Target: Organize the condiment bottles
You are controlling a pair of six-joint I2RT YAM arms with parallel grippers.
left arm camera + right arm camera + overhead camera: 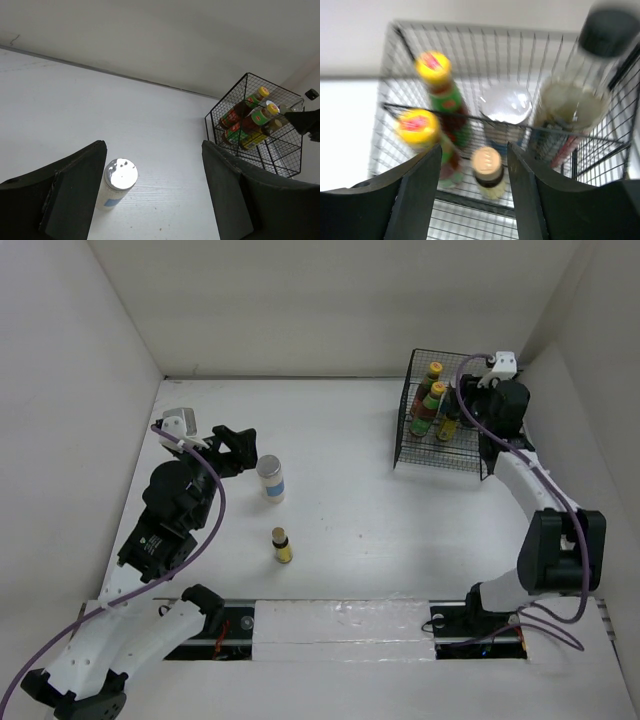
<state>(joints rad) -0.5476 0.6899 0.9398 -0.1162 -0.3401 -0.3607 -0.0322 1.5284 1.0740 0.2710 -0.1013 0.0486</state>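
A white silver-lidded jar point(270, 478) stands on the table, and in the left wrist view point(120, 178) it sits just inside my left finger. My left gripper point(245, 448) point(154, 150) is open beside it and not touching it. A tiny yellow-labelled bottle point(282, 545) stands nearer the front. The black wire basket point(455, 462) point(470, 205) holds two yellow-capped bottles point(432, 67) point(417, 127), a silver-lidded jar point(506, 102), a black-capped bottle point(600, 45) and a tiny bottle point(487, 167). My right gripper point(466, 406) point(474, 150) is open above the tiny bottle.
White walls close in the table at the back and on both sides. The basket point(280, 160) stands in the far right corner against the wall. The arm bases sit along the near edge.
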